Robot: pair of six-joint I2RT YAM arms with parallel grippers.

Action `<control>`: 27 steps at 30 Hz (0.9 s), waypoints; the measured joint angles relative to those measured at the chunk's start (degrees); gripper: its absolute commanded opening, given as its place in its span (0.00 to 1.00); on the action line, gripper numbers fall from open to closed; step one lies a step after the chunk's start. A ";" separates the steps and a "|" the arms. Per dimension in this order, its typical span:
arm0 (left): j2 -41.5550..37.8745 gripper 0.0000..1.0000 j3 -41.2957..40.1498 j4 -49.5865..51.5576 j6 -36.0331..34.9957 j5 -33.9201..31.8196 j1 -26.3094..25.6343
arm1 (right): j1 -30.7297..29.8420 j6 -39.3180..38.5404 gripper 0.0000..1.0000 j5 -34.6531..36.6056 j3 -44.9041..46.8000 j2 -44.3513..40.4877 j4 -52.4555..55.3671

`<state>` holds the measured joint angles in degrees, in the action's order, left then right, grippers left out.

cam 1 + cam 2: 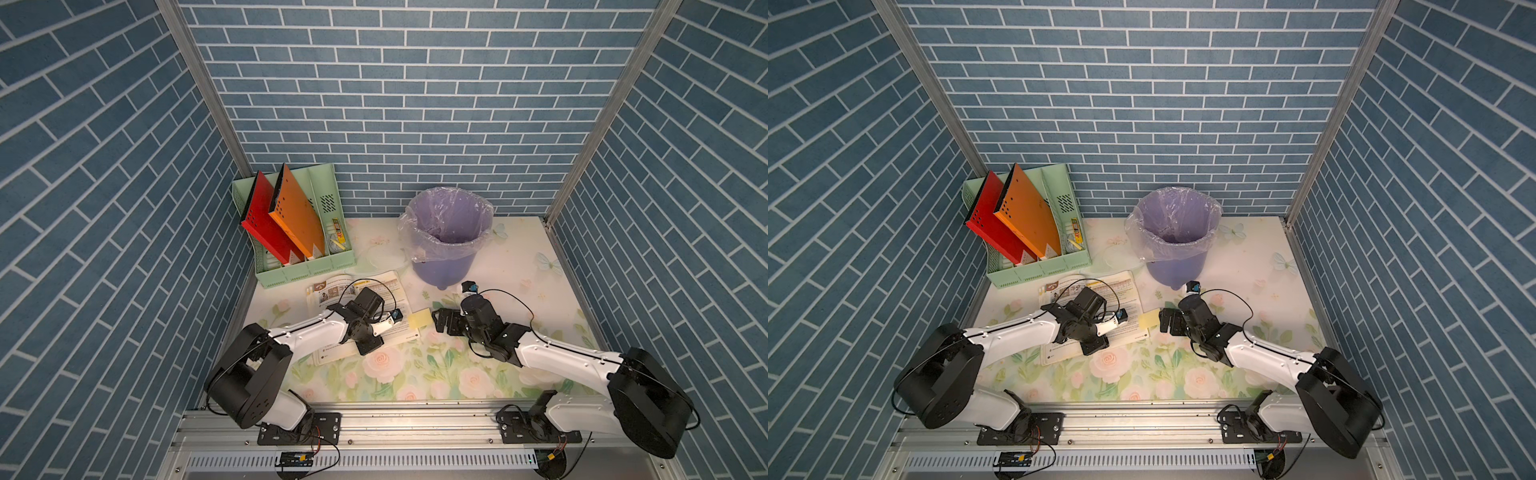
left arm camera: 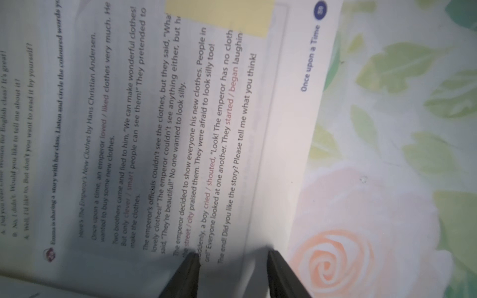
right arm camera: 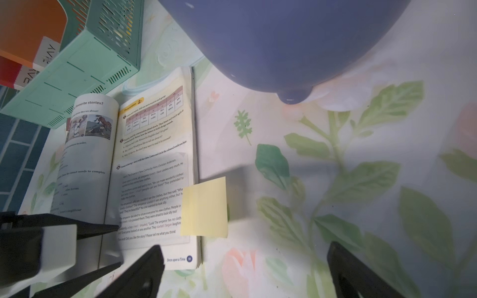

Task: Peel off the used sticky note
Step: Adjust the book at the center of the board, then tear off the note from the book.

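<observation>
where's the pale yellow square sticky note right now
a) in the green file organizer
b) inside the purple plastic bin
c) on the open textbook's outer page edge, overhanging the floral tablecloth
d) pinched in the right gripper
c: the pale yellow square sticky note overlaps the outer page edge of the open textbook and overhangs the floral tablecloth, with the right gripper open and apart from it.

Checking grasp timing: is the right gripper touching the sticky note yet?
Apart. The right wrist view shows the right gripper open, both fingertips short of the sticky note, with book and tablecloth visible in the gaps.
</observation>
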<state>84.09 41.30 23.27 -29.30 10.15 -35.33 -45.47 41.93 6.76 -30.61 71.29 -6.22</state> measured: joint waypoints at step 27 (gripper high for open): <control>11.26 0.48 18.47 0.24 5.95 1.18 0.68 | 2.29 -4.85 0.61 -23.41 -8.17 22.71 -13.16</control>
<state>95.35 59.77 23.51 -23.35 11.33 -34.65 -43.18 37.08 -16.64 -38.79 94.00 -19.38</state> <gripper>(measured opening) 0.482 0.627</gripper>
